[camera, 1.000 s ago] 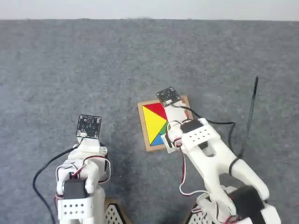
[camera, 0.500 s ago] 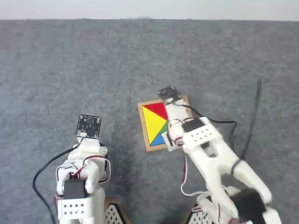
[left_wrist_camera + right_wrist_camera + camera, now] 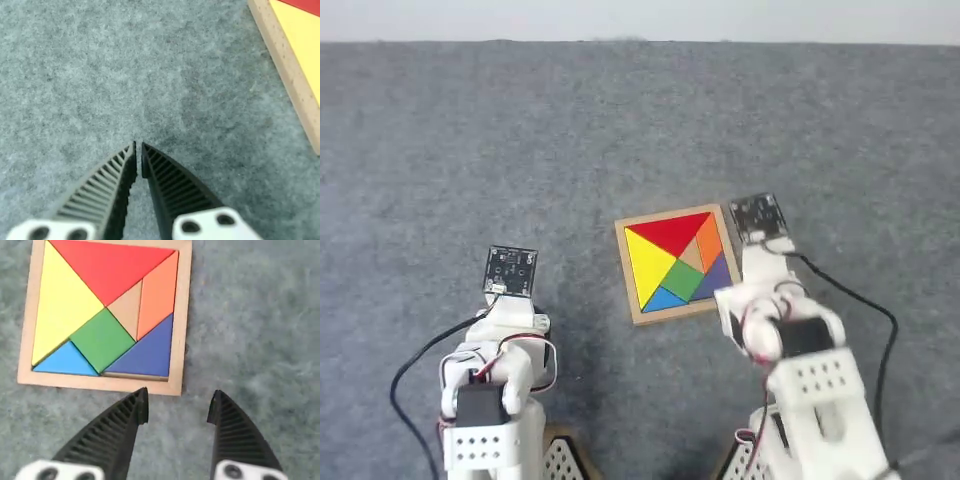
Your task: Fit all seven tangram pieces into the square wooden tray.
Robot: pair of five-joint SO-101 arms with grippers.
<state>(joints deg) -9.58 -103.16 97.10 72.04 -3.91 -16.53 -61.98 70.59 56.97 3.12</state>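
While the left arm (image 3: 490, 385) sits at the left of the grey felt table (image 3: 470, 130), well apart from the tray, its left tool (image 3: 138, 146) points down at bare felt. Its two toothed fingers are drawn together, tips all but touching, with nothing between them.

Near the table's middle lies one square wooden tray (image 3: 624, 262), flat and turned a little askew. Seven pieces lie inside it, fitted edge to edge: five triangles, one square, one parallelogram. Two triangles are large, the yellow triangle (image 3: 60, 315) along the left side and the red triangle (image 3: 112, 270) along the far side. The light-blue triangle (image 3: 67, 362), small, fills the near left corner. The green square (image 3: 102, 340) sits beside it, and the small tan triangle (image 3: 127, 307) lies at the centre. The orange parallelogram (image 3: 157, 295) runs along the right side, and the mid-sized dark-blue triangle (image 3: 147, 350) fills the near right corner. A thin sliver of bare wood shows between that triangle and the rim.

To the right stands the right arm (image 3: 805, 360). Its right tool (image 3: 179, 395) hangs over the felt just outside the rim by the dark-blue triangle, fingers spread wide, holding nothing.
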